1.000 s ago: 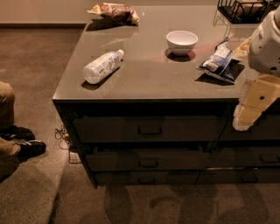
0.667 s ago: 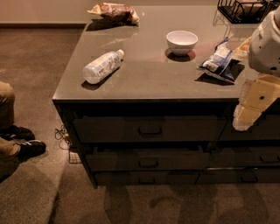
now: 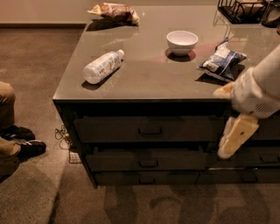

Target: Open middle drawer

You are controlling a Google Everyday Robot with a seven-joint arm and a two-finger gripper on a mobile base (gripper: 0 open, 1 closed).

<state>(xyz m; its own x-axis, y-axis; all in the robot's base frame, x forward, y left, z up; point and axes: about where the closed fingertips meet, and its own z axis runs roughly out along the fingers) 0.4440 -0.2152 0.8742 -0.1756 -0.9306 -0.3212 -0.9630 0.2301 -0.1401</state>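
The middle drawer (image 3: 175, 160) is a wide dark front in the cabinet, shut, with a small dark pull handle (image 3: 148, 163) at its centre. Above it is a taller drawer front (image 3: 150, 129) with a like handle, and below it a thin one (image 3: 146, 178). My gripper (image 3: 228, 150) hangs from the white arm (image 3: 262, 87) at the right. It is in front of the cabinet a little above the height of the cabinet top. It is well to the right of the middle handle and touches nothing.
On the cabinet top (image 3: 144, 83) lie a plastic bottle (image 3: 103, 66), a white bowl (image 3: 182, 41), a blue snack bag (image 3: 222, 59), another bag (image 3: 116, 12) and a black wire basket (image 3: 243, 8). A person's leg and shoes (image 3: 19, 142) are at the left, with cables (image 3: 61, 133) on the floor.
My arm and gripper have come down and to the left, to a little above table-top height. The drawers have not moved.
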